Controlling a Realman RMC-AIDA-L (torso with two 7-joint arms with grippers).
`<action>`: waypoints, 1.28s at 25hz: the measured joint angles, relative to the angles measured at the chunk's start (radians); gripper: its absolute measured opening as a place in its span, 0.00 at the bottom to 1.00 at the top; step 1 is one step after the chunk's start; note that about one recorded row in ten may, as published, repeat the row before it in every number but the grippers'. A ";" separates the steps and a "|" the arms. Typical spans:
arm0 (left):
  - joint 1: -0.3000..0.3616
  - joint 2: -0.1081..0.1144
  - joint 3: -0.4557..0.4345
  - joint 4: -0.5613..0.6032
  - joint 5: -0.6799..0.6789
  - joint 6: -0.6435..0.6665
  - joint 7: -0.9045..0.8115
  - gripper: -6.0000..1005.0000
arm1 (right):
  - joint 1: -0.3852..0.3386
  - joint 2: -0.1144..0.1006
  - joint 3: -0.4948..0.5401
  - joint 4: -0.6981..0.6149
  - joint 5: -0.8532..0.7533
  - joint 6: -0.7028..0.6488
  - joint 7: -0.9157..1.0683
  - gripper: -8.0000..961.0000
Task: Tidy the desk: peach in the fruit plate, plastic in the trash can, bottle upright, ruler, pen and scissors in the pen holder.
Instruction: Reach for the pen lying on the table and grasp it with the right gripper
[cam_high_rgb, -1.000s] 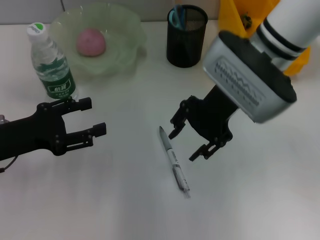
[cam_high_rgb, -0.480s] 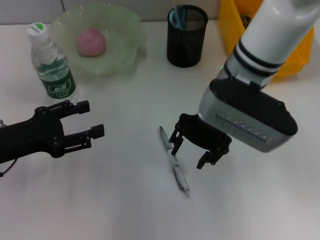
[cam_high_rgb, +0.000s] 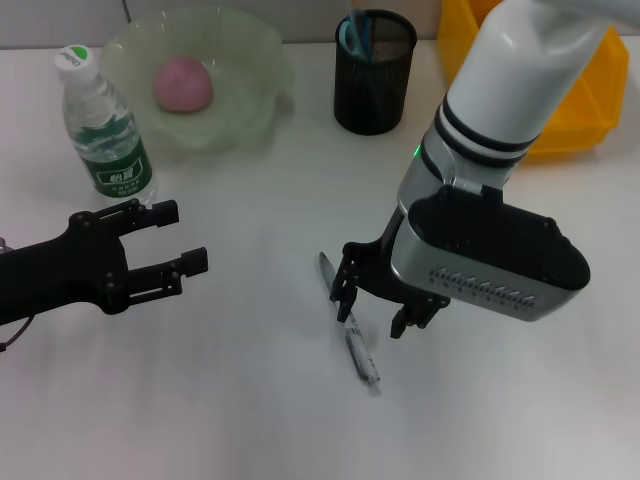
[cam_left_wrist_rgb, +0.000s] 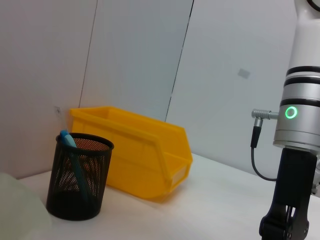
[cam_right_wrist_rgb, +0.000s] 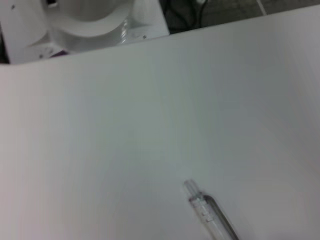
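A clear pen (cam_high_rgb: 362, 358) lies on the white desk (cam_high_rgb: 250, 400) in front of me. My right gripper (cam_high_rgb: 378, 305) is open and low over the pen's middle, one finger over it and the other to the right of it. The right wrist view shows the pen's button end (cam_right_wrist_rgb: 210, 215) on the desk. My left gripper (cam_high_rgb: 183, 236) is open and empty, hovering at the left below the upright water bottle (cam_high_rgb: 105, 130). The pink peach (cam_high_rgb: 182, 84) sits in the green fruit plate (cam_high_rgb: 250, 60). The black mesh pen holder (cam_high_rgb: 372, 72) stands at the back with blue items in it.
A yellow bin (cam_high_rgb: 590, 110) stands at the back right, behind my right arm. The left wrist view shows the pen holder (cam_left_wrist_rgb: 77, 175), the yellow bin (cam_left_wrist_rgb: 135, 150) and my right arm (cam_left_wrist_rgb: 295, 165). No ruler, scissors or plastic lies on the desk in view.
My right gripper has come down and to the left, from beside the pen to having one finger over it. My left arm has barely moved.
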 joint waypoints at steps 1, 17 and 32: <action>0.000 0.000 0.000 0.000 0.001 0.000 0.000 0.78 | 0.004 0.000 -0.020 -0.002 0.001 0.007 -0.012 0.60; 0.002 0.000 0.004 -0.004 0.002 0.008 -0.002 0.78 | 0.023 0.000 -0.104 -0.014 0.015 0.070 -0.090 0.58; 0.016 0.012 0.006 -0.006 0.006 -0.014 0.010 0.78 | -0.001 0.000 -0.202 -0.019 0.086 0.159 -0.166 0.56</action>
